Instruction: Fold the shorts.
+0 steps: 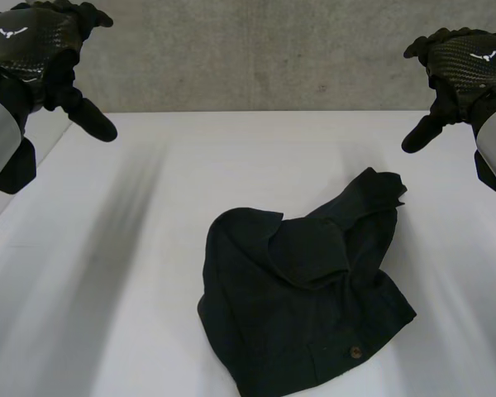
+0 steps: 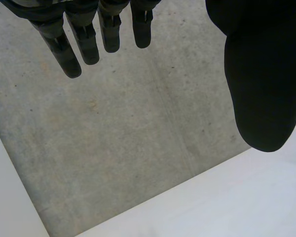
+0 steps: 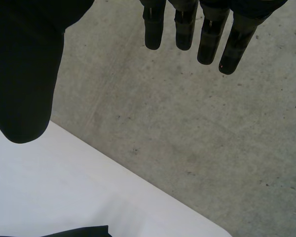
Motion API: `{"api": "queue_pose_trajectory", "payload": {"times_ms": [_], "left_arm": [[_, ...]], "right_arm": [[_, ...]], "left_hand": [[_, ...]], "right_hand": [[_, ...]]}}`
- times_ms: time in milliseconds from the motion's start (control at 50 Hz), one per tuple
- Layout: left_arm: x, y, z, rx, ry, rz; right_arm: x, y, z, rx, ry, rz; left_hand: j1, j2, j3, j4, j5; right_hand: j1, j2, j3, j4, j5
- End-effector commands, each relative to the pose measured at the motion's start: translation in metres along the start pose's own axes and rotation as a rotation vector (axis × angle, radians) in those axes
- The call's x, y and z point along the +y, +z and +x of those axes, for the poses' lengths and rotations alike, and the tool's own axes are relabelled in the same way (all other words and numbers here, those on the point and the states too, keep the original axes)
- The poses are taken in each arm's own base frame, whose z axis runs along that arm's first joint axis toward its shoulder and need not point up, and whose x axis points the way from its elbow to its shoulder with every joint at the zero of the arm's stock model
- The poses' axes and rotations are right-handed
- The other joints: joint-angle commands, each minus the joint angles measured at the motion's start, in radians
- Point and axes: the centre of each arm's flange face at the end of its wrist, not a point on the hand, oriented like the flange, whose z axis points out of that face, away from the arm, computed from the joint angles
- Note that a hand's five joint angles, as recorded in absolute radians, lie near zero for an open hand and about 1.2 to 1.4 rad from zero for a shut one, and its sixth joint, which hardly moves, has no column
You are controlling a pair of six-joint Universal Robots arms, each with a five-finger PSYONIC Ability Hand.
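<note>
Shorts [image 1: 302, 310] sit crumpled in a dark heap on the white table [image 1: 132, 273], low between the two hands and nearer the robot than either, slightly toward the right hand's side. Left hand [image 1: 29, 41] hangs above its own far corner of the table and right hand [image 1: 471, 62] mirrors it above the other. Both are raised, well apart from the cloth, neither touching it. Bare tabletop lies between each hand and the heap. Beyond the hands a grey concrete floor shows past the table's far edge. On the heap, a folded flap lies across the middle, one peaked corner juts toward the right hand, and a small round button [image 1: 355, 352] shows on the part nearest the robot. In the left wrist view the left fingers [image 2: 84, 47] are straight and slightly spread and the left thumb [image 2: 264, 84] is held wide off from them, so the hand is splayed and empty. Concrete sits past the fingertips and the table edge runs just past the thumb tip. The right wrist view shows the same pose: right fingers [image 3: 207, 39] straight, right thumb [image 3: 24, 79] swung well clear, holding nothing. Table is below the thumb, and a thin dark sliver of the shorts [image 3: 89, 232] shows further out from the thumb on the tabletop. The head view gives the whole heap and the backs of both hands. The wrist views give the palm side and the finger spread, which the head view barely shows.
</note>
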Motion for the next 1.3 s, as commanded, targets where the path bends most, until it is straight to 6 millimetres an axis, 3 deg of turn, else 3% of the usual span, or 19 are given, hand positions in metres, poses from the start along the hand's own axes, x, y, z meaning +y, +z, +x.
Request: {"api": "queue_pose_trajectory", "payload": {"times_ms": [20, 220, 300, 360, 380, 440, 540, 680, 740, 800, 860, 880, 900, 1000, 1060, 1140, 1240, 1280, 1300], "left_arm": [[0.006, -0.001, 0.003, 0.01, 0.003, -0.015], [0.013, 0.0, 0.006, 0.023, 0.002, -0.023], [0.023, 0.0, 0.019, 0.071, 0.0, -0.015], [0.042, 0.003, 0.044, 0.164, 0.006, -0.03], [0.054, 0.002, 0.059, 0.221, 0.021, -0.052], [0.072, 0.002, 0.075, 0.292, 0.066, -0.092], [0.118, 0.002, 0.102, 0.391, 0.21, -0.182], [0.154, 0.008, 0.129, 0.461, 0.281, -0.2], [0.171, 0.01, 0.145, 0.497, 0.304, -0.209], [0.181, 0.011, 0.153, 0.519, 0.335, -0.213], [0.188, 0.018, 0.157, 0.51, 0.372, -0.211], [0.189, 0.019, 0.157, 0.507, 0.378, -0.207], [0.188, 0.023, 0.156, 0.485, 0.381, -0.204], [0.182, 0.039, 0.137, 0.311, 0.388, -0.208], [0.171, 0.057, 0.105, 0.093, 0.383, -0.192], [0.155, 0.063, 0.068, -0.076, 0.367, -0.189], [0.154, 0.041, 0.053, -0.106, 0.257, -0.236], [0.157, 0.028, 0.054, -0.095, 0.208, -0.268], [0.161, 0.017, 0.055, -0.087, 0.158, -0.305]], "right_arm": [[0.003, 0.0, -0.001, -0.01, 0.002, -0.008], [0.005, 0.002, 0.0, -0.02, -0.029, -0.015], [0.026, -0.01, -0.012, -0.157, -0.221, -0.167], [0.059, -0.027, -0.021, -0.33, -0.371, -0.405], [0.066, -0.032, -0.021, -0.358, -0.4, -0.464], [0.086, -0.042, -0.014, -0.41, -0.421, -0.616], [0.112, -0.041, -0.009, -0.354, -0.344, -0.637], [0.152, -0.053, -0.018, -0.303, -0.199, -0.636], [0.163, -0.058, -0.021, -0.294, -0.17, -0.631], [0.175, -0.06, -0.023, -0.274, -0.15, -0.592], [0.177, -0.057, -0.023, -0.266, -0.152, -0.567], [0.176, -0.054, -0.023, -0.262, -0.154, -0.55], [0.175, -0.053, -0.023, -0.259, -0.155, -0.54], [0.16, -0.034, -0.018, -0.226, -0.186, -0.445], [0.136, -0.006, -0.01, -0.18, -0.223, -0.316], [0.114, 0.03, -0.003, -0.138, -0.277, -0.205], [0.081, 0.073, -0.001, -0.076, -0.406, -0.062], [0.078, 0.081, -0.01, -0.094, -0.435, -0.03], [0.077, 0.089, -0.024, -0.123, -0.46, -0.001]], "left_hand": [[-0.016, -0.025, -0.036, -0.031, -0.044], [-0.017, -0.025, -0.036, -0.032, -0.045], [-0.013, -0.022, -0.033, -0.028, -0.042], [-0.007, -0.016, -0.027, -0.022, -0.036], [-0.001, -0.01, -0.021, -0.016, -0.03], [0.002, -0.007, -0.018, -0.013, -0.027], [0.007, -0.001, -0.012, -0.007, -0.021], [0.043, 0.034, 0.023, 0.028, 0.014], [0.174, 0.166, 0.155, 0.16, 0.146], [0.374, 0.365, 0.354, 0.359, 0.345], [0.963, 0.955, 0.943, 0.948, 0.935], [1.052, 1.043, 1.032, 1.037, 1.023], [1.143, 1.134, 1.123, 1.128, 1.114], [1.205, 1.196, 1.185, 1.19, 1.176], [1.205, 1.196, 1.185, 1.19, 1.176], [1.205, 1.196, 1.185, 1.19, 1.176], [1.205, 1.196, 1.185, 1.19, 1.176], [1.205, 1.196, 1.185, 1.19, 1.176], [1.205, 1.196, 1.185, 1.19, 1.176]], "right_hand": [[-0.03, -0.051, -0.036, -0.06, -0.069], [-0.03, -0.051, -0.036, -0.06, -0.069], [-0.03, -0.051, -0.036, -0.06, -0.069], [-0.03, -0.051, -0.036, -0.06, -0.069], [-0.03, -0.051, -0.036, -0.06, -0.069], [-0.03, -0.051, -0.036, -0.06, -0.069], [-0.03, -0.051, -0.036, -0.06, -0.069], [-0.03, -0.051, -0.036, -0.06, -0.069], [-0.03, -0.051, -0.036, -0.06, -0.069], [0.269, 0.248, 0.263, 0.239, 0.23], [0.639, 0.618, 0.633, 0.609, 0.6], [1.027, 1.006, 1.021, 0.997, 0.989], [1.19, 1.169, 1.184, 1.16, 1.151], [1.192, 1.171, 1.186, 1.162, 1.153], [1.192, 1.171, 1.186, 1.162, 1.153], [1.192, 1.171, 1.186, 1.162, 1.153], [1.192, 1.171, 1.186, 1.162, 1.153], [1.192, 1.171, 1.186, 1.162, 1.153], [1.192, 1.171, 1.186, 1.162, 1.153]]}}
